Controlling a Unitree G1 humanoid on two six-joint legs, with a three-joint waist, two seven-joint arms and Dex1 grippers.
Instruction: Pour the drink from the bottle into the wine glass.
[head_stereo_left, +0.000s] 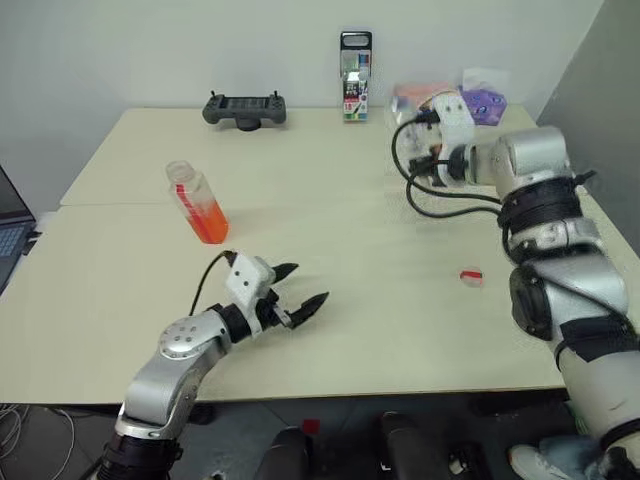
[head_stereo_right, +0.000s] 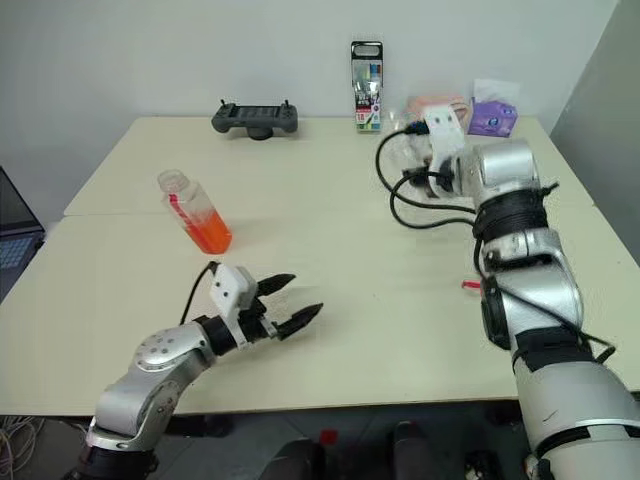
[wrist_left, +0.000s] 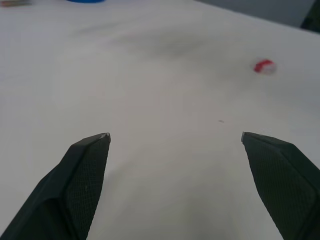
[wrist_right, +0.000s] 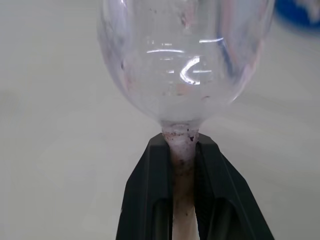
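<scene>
Pinching the wine glass (wrist_right: 185, 60) by its stem, the right gripper (wrist_right: 182, 150) held it up at the far right of the table (head_stereo_left: 330, 215), its foot cut off from sight.

In the head views the glass was hard to make out behind the wrist and cables. The uncapped bottle (head_stereo_left: 197, 202), drink (head_stereo_left: 208, 222) in its lower part, stood at the left; its label was unreadable. The left gripper (head_stereo_left: 300, 288) hung spread and empty, near. A small red-and-white cap (head_stereo_left: 471, 276) lay to the right. Writing on the far marker box (head_stereo_left: 355, 75) was illegible.
</scene>
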